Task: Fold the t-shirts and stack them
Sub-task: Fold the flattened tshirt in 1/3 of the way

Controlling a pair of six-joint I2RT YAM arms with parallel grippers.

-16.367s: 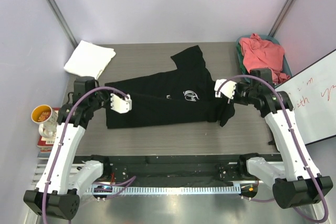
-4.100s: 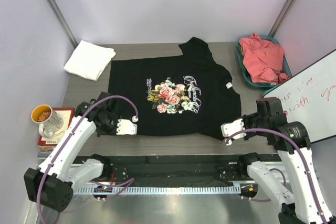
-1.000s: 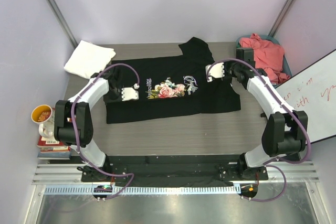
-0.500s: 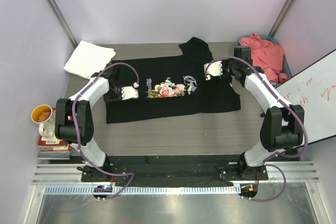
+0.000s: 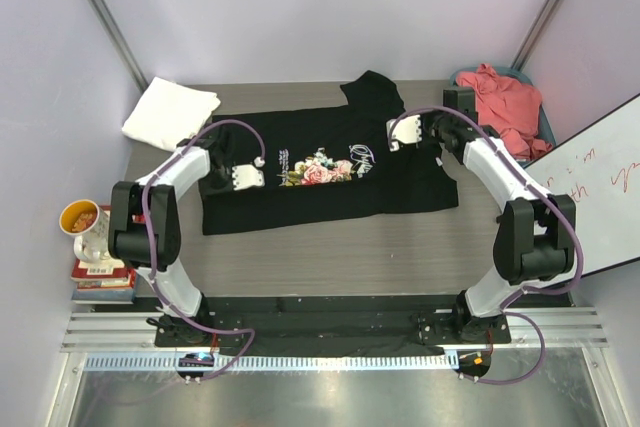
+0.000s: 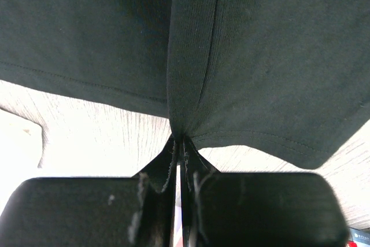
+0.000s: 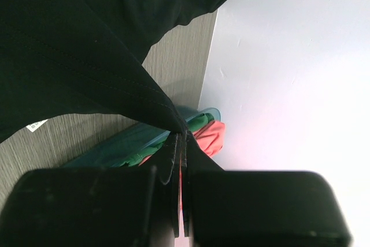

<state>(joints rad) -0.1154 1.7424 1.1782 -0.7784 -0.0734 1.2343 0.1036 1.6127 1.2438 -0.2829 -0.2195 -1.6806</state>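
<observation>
The black t-shirt point(image 5: 320, 187) with the rose print lies on the table, its near part folded back over the chest so only a strip of print shows. My left gripper point(image 5: 240, 178) is shut on its left folded edge; the wrist view shows black cloth point(image 6: 191, 56) pinched between the jaws. My right gripper point(image 5: 402, 134) is shut on the cloth near the right shoulder point(image 7: 87, 56). The white t-shirt point(image 5: 170, 113) lies folded at the back left. The coral-pink t-shirt point(image 5: 500, 97) sits crumpled in a teal bin.
The teal bin point(image 5: 546, 127) stands at the back right, also seen in the right wrist view point(image 7: 115, 146). A whiteboard point(image 5: 590, 187) leans at the right. A cup point(image 5: 84, 222) on books stands off the table's left edge.
Since four seconds ago both grippers carried the shirt's near edge back over the chest, folding it. In the last second the right gripper shifted slightly back and left.
</observation>
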